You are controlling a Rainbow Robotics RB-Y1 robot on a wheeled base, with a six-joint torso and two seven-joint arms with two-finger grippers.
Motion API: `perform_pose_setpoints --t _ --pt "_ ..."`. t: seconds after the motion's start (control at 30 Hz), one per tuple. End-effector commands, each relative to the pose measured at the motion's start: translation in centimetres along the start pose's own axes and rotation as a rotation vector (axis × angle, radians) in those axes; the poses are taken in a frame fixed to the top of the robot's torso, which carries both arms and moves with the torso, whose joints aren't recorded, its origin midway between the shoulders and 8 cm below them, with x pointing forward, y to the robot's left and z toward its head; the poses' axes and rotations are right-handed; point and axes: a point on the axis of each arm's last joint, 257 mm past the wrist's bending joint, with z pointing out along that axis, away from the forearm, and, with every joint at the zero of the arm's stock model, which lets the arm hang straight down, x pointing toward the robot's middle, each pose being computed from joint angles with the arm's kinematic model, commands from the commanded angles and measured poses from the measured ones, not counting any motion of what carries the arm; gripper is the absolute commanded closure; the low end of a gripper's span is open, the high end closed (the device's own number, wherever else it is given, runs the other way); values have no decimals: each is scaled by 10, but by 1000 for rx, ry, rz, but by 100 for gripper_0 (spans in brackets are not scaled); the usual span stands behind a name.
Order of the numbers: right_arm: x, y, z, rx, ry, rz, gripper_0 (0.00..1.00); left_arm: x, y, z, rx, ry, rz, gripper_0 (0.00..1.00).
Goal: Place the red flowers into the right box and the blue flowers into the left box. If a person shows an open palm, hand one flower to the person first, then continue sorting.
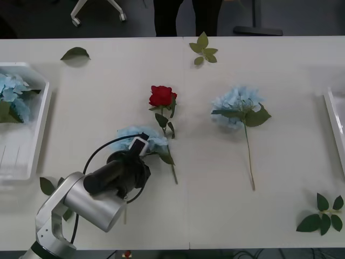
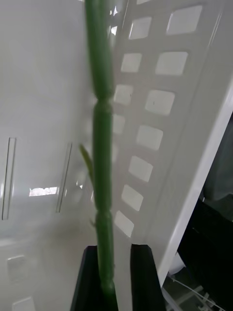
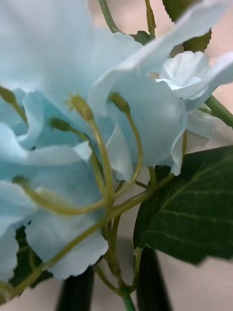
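Observation:
A blue flower (image 1: 153,139) lies on the table left of centre, and my left gripper (image 1: 142,143) is right on top of it. In the left wrist view its pale petals (image 3: 73,97) are very close, and the black fingers (image 3: 75,291) stand apart on either side of its thin stalks, open. A red flower (image 1: 161,96) lies just beyond it and a second blue flower (image 1: 237,108) to the right. The left box (image 1: 38,135) holds a blue flower (image 1: 12,91). My right gripper (image 2: 112,279) is open at a green stem (image 2: 103,160) over the right box (image 2: 160,107); its bloom is hidden.
The right box's rim (image 1: 335,124) shows at the table's right edge. Loose green leaf sprigs lie at the far left (image 1: 75,53), far middle (image 1: 204,48), near right (image 1: 323,213) and beside my left arm (image 1: 47,186).

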Motion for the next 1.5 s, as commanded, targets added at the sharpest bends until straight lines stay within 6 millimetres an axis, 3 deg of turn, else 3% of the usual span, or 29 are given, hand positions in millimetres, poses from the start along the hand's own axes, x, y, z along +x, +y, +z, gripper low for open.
perform_pose_setpoints --t 0.03,0.23,0.33,0.43,0.7,0.83,1.0,1.17,1.23,1.3,1.33,1.5 --pt "-14 -5 -4 9 -31 36 53 -11 6 -4 0 -24 -52 100" --pt "-16 -1 -4 -6 -40 41 31 -35 19 -20 43 -62 -122 100" --pt "-27 11 -8 -44 -67 49 13 -56 28 -41 61 -69 -149 100" --pt "-45 27 -17 -100 -105 40 5 -74 37 -60 72 -76 -178 100" --pt "-103 92 -91 -395 -175 61 0 -131 84 -112 84 -130 -267 100" --pt "-123 123 -126 -493 -194 67 0 -157 122 -132 57 -158 -301 100" --pt "-143 159 -166 -556 -209 91 0 -172 205 -167 -96 -151 -311 100" --pt "-149 193 -204 -600 -183 126 0 -159 291 -204 -277 -108 -328 100" --pt "-151 210 -223 -614 -178 139 0 -144 335 -223 -364 -83 -351 100" --pt "-152 221 -233 -617 -178 142 0 -131 364 -236 -427 -61 -360 100" --pt "-154 233 -242 -624 -181 148 0 -116 391 -249 -487 -35 -363 100" --pt "-165 276 -259 -634 -198 168 0 -78 458 -286 -617 1 -358 100"
